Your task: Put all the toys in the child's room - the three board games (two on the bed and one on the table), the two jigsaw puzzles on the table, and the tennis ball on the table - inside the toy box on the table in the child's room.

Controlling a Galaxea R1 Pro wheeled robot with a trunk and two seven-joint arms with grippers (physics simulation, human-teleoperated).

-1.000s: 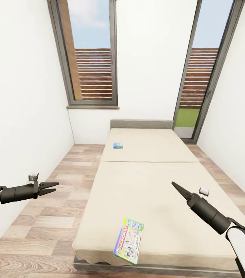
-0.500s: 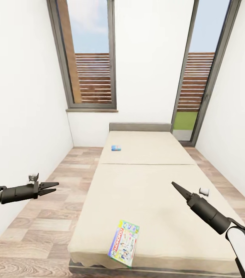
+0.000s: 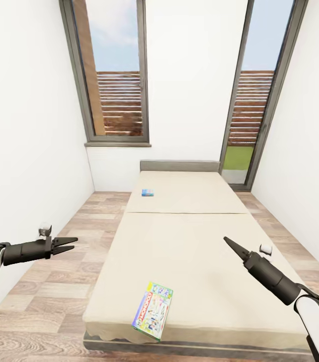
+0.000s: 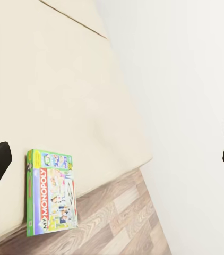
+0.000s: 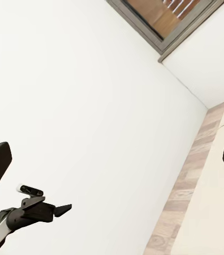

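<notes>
Pale-green, the large board game (image 3: 153,310) lies flat at the bed's (image 3: 200,261) foot edge, slightly overhanging; the small blue one (image 3: 148,192) sits near the headboard's left corner. Both look light, stiff and slick, best pinched across a thin overhanging edge. Left gripper (image 3: 68,244) is spread and empty; right gripper (image 3: 228,242) is spread too, holding nothing.

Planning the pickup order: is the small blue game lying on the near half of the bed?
No, the small blue game lies on the bed's far half, near the headboard.
</notes>
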